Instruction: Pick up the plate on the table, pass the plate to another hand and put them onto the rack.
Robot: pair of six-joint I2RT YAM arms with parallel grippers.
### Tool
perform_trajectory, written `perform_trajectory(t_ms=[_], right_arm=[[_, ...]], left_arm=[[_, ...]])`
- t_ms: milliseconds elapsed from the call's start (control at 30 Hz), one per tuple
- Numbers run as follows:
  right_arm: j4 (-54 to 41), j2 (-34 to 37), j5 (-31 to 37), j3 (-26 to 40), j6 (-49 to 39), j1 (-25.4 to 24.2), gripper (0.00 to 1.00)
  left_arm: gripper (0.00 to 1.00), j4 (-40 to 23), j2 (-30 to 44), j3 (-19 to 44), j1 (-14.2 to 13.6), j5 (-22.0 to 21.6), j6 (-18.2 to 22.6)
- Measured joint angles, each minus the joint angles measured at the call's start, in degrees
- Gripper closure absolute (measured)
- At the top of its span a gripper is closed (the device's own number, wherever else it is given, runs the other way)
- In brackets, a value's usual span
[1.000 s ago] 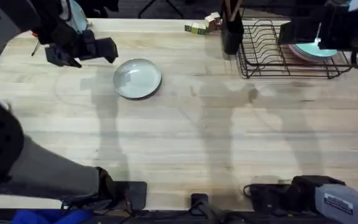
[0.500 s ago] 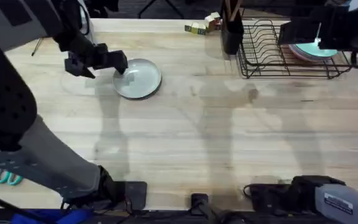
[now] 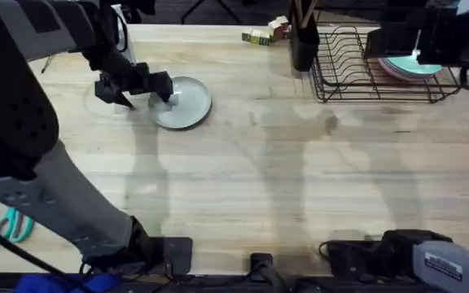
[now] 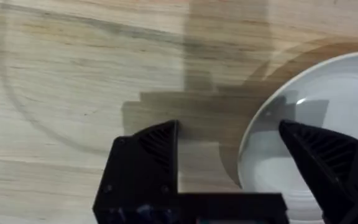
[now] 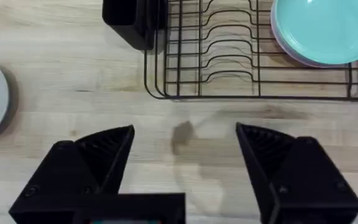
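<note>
Your left gripper (image 3: 134,85) hangs low over the wooden worktop (image 3: 243,179) with its fingers spread wide across the near rim of the white plate (image 3: 181,102), one finger (image 4: 319,149) over the plate's bowl, the other over bare wood. Your right gripper (image 5: 185,140) is also wide and grips nothing, hovering above the worktop facing the black wire rack (image 3: 377,69), where a teal plate (image 5: 325,28) lies. A white label (image 3: 450,264) on the right arm's base carries print too small to read.
</note>
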Motion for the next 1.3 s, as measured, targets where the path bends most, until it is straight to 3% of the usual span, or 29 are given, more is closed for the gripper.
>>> perform_trajectory(t_ms=[233, 333, 500, 700, 967, 1300], right_arm=[[0.0, 0.0, 0.0, 0.0, 0.0, 0.0, 0.006], [0.0, 0.02, 0.0, 0.0, 0.0, 0.0, 0.006], [0.0, 0.0, 0.0, 0.0, 0.0, 0.0, 0.006], [0.02, 0.01, 0.0, 0.0, 0.0, 0.0, 0.006], [0.35, 0.0, 0.0, 0.0, 0.0, 0.0, 0.006], [0.46, 0.0, 0.0, 0.0, 0.0, 0.0, 0.006]], left_arm=[[0.022, -0.35, 0.22, 0.31, 0.0, 0.0, -0.02], [0.145, -0.29, 0.22, 0.31, 0.09, -0.02, -0.2], [0.524, -0.15, 0.22, 0.31, 0.14, 1.25, -0.74], [0.779, 0.02, 0.22, 0.38, 0.24, 2.03, -0.85], [0.945, 0.0, 0.22, 0.77, 0.74, 3.87, -1.0], [0.958, -0.24, 0.2, 0.79, 0.68, 5.18, -1.0]])
